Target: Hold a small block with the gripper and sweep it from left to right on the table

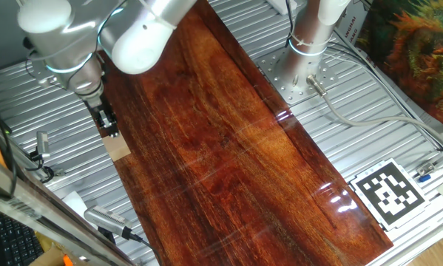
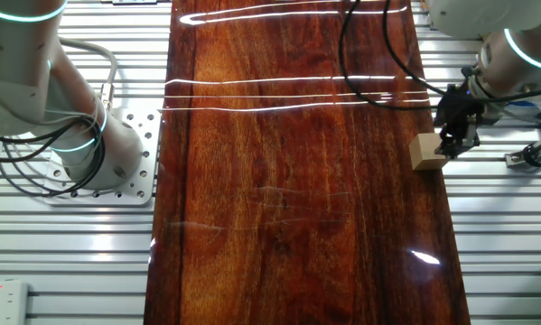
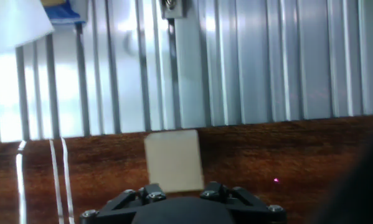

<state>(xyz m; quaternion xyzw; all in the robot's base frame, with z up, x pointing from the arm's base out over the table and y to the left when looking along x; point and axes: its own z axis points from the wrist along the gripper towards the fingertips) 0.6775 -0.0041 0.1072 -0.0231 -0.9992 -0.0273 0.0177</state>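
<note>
The small block [image 1: 118, 148] is a light tan wooden cube sitting right at the near-left edge of the reddish-brown table [image 1: 236, 155]. In the other fixed view the small block [image 2: 424, 152] sits at the right edge of the table [image 2: 288, 181]. My gripper [image 1: 111, 132] hangs above it from the silver-and-white arm, black fingers partly open. From the other side the gripper [image 2: 452, 144] shows over the block's right part. In the hand view the small block [image 3: 173, 160] fills the gap just ahead of my gripper [image 3: 180, 190], on the table [image 3: 286, 155] at its edge.
Ribbed grey metal [image 1: 369, 140] surrounds the board. A fixed white post [image 1: 310, 33] on a bolted plate stands at the far side, with a grey cable trailing from it. A black-and-white tag [image 1: 387, 192] lies at the right. Silver cylinders [image 1: 103, 219] and cables lie near the left front.
</note>
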